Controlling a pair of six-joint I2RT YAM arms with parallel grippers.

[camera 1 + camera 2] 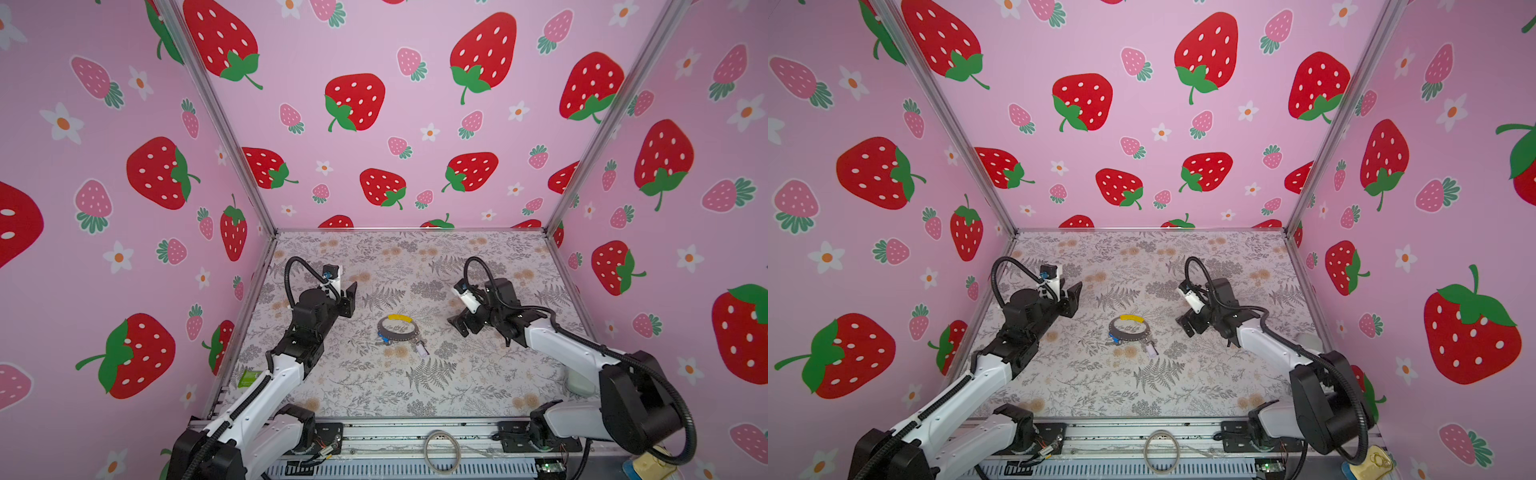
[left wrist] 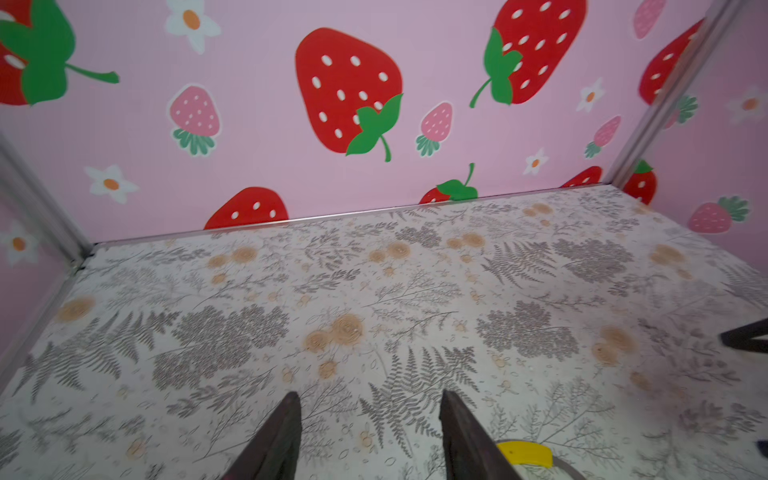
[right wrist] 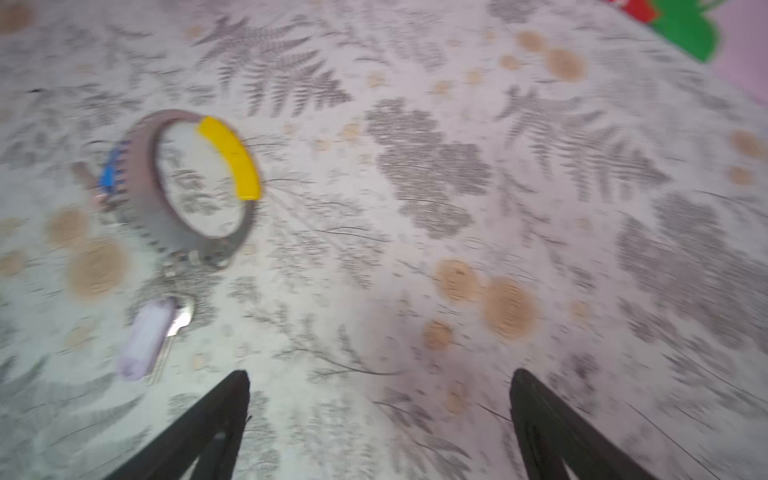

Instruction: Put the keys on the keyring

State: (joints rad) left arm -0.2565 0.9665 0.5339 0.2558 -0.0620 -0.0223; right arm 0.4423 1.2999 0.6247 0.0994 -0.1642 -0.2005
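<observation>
Two keys lie touching the keyring [image 1: 400,318]: the blue-tagged key [image 1: 385,340] and the lilac-tagged key [image 1: 422,348], and to us they seem hooked on. The left gripper [image 2: 370,395] and the right gripper [image 3: 379,374] flank the keyring, fingers spread, empty. We should retreat upward without brushing it.

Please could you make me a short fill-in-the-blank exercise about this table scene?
1. The keyring has one bright section, coloured ____.
2. Besides the lilac tag, a second tag shows, coloured ____.
3. The right gripper holds its fingers ____, gripping nothing.
Missing words: yellow; blue; open.
</observation>
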